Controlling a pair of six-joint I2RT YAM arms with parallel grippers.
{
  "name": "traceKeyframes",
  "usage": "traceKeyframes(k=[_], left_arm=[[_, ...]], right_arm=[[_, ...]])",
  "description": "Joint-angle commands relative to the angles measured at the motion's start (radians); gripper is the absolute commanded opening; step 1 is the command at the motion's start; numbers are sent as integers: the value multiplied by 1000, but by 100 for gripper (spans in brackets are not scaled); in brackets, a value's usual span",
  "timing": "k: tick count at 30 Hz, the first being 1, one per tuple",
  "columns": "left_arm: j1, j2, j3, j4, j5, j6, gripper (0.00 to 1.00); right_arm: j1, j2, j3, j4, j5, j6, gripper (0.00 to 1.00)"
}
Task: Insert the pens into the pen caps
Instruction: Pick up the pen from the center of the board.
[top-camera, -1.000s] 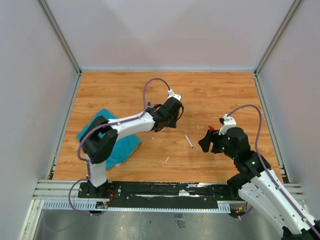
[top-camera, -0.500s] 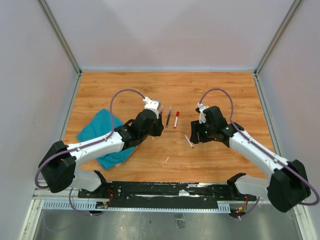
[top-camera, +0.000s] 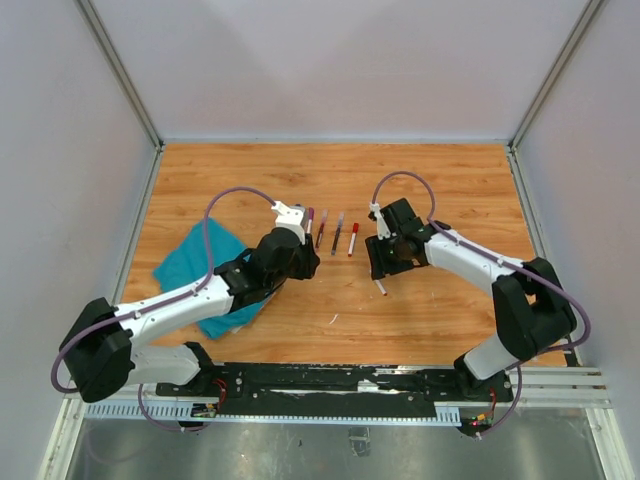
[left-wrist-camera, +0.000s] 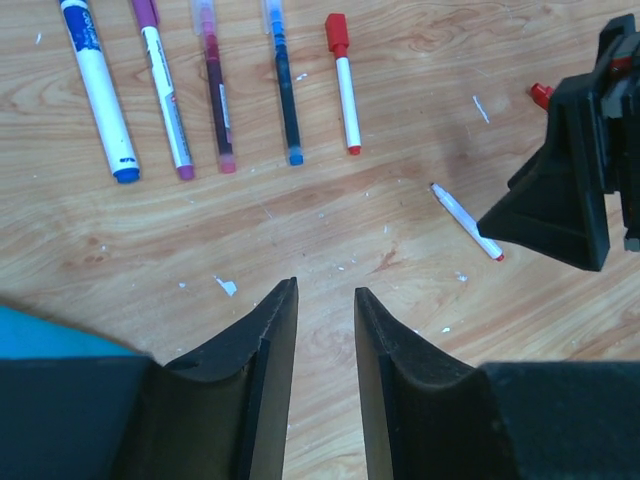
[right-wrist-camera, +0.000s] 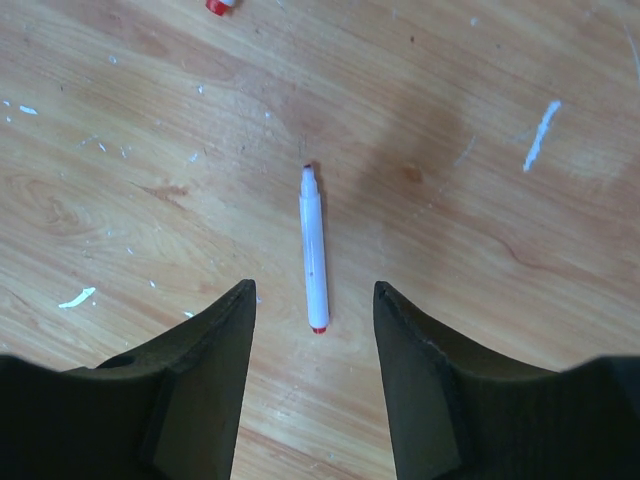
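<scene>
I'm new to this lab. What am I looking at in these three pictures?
Two robot arms work at a wooden table. One picture looks down from above; the others come from a camera on each wrist, its black fingers showing at the bottom. On the table lie a row of five pens, a lone pen, a loose red cap and a teal cloth. The left gripper and the right gripper are open and hold nothing; the right one hangs over the lone pen.

Bright, even light from above fills every view, leaving only faint, soft-edged shadows on the light-brown wood-grain counter, whose grain shows sharp in both wrist views.
</scene>
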Motion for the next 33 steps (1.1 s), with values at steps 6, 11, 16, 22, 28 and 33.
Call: traceKeyframes(k=[6,11,16,22,28,33], left_arm=[[4,-107,-61,55,-34,-9,38],[4,-109,-69,52,-25,-6,38],[4,-113,-74,55,-21,-16,38],[4,-134,-81,49,-32,-16,38],[4,-138,-88,51,-29,-16,39],[4,-142,-96,68,-26,-22,39]], right_arm=[[42,135,123,-91,49,-79,47],[62,188,156,-114,77,-86,45],[100,232,181,-133,110,-89,43],[108,268,206,-139,144,-86,38],[109,296,213,-148,159,-89,31],[109,312,202,-148,166,-88,26]])
